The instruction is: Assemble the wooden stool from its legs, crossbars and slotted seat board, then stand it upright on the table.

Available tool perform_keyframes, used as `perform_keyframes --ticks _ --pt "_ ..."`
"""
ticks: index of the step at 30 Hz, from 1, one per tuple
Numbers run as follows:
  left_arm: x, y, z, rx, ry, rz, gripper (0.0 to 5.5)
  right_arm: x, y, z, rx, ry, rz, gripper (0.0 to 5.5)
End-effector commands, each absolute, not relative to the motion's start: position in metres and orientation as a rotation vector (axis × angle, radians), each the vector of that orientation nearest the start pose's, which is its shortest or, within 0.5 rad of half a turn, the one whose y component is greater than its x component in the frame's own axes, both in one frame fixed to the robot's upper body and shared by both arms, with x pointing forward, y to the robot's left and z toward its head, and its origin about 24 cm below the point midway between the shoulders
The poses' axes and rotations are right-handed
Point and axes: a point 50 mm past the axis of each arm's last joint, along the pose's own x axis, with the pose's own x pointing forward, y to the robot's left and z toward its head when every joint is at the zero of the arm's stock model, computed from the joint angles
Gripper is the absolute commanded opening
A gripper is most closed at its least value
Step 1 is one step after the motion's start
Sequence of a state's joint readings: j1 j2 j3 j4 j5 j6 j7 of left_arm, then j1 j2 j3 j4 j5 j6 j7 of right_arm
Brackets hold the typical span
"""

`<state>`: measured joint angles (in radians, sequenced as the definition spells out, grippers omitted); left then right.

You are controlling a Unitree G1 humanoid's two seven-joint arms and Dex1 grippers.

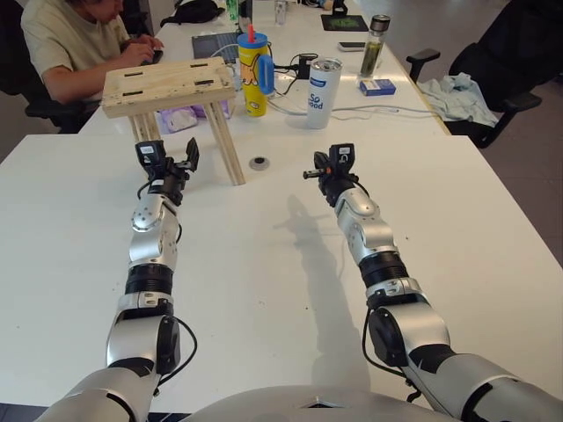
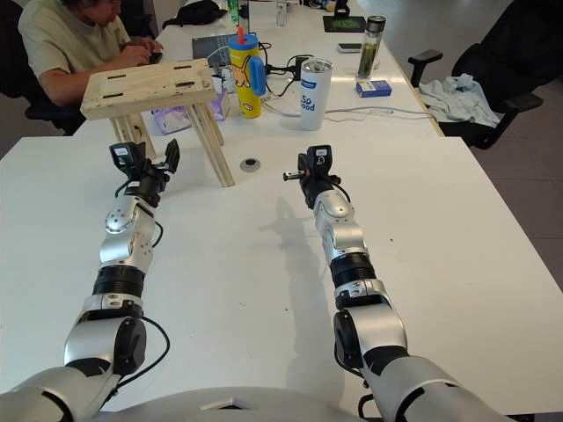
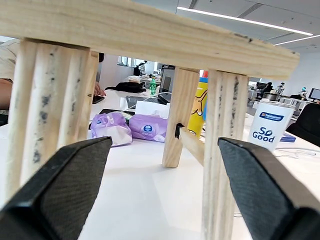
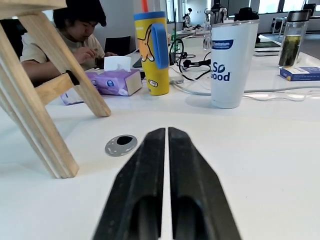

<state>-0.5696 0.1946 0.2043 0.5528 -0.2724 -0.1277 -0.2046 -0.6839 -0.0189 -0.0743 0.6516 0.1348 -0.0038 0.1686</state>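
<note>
At the left tool [image 1: 169,160]: spread wide, gripping nothing, held low just in front of the wooden stool [image 2: 149,88], with the near legs [image 3: 50,100] just beyond the pads [image 3: 60,190] and untouched, likely placed so as to steady rather than lift. At the right tool [image 4: 166,131]: pressed fully together, empty, hovering over the bare tabletop [image 1: 246,290], apart from the stool and near the small round grommet [image 4: 121,145], presumably parked out of the way. Beyond the tools: standing upright on its legs toward the tabletop's far edge, slotted seat board [image 1: 167,86] on top, crossbar [image 3: 192,145] spanning two legs. Hard to say from these angles whether every joint sits fully home. Judged by that: assembled and stood, with little left but to back the tools off. Behind: yellow cup [image 1: 253,75] and white tumbler [image 1: 323,92], clear of the legs.
</note>
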Motion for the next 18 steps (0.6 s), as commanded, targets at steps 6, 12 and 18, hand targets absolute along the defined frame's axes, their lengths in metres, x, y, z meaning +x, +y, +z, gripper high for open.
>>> perform_keyframes --ticks 6,12,18 --pt "0.364 0.138 0.116 -0.168 -0.224 -0.147 3.94 0.375 -0.093 0.117 0.104 -0.145 0.263 1.74" --pt "0.369 0.118 0.123 -0.162 -0.251 -0.192 3.94 0.379 -0.092 0.121 0.126 -0.160 0.260 2.69" --pt "0.375 0.123 0.129 -0.142 -0.273 -0.171 3.94 0.383 -0.088 0.124 0.096 -0.161 0.262 3.00"
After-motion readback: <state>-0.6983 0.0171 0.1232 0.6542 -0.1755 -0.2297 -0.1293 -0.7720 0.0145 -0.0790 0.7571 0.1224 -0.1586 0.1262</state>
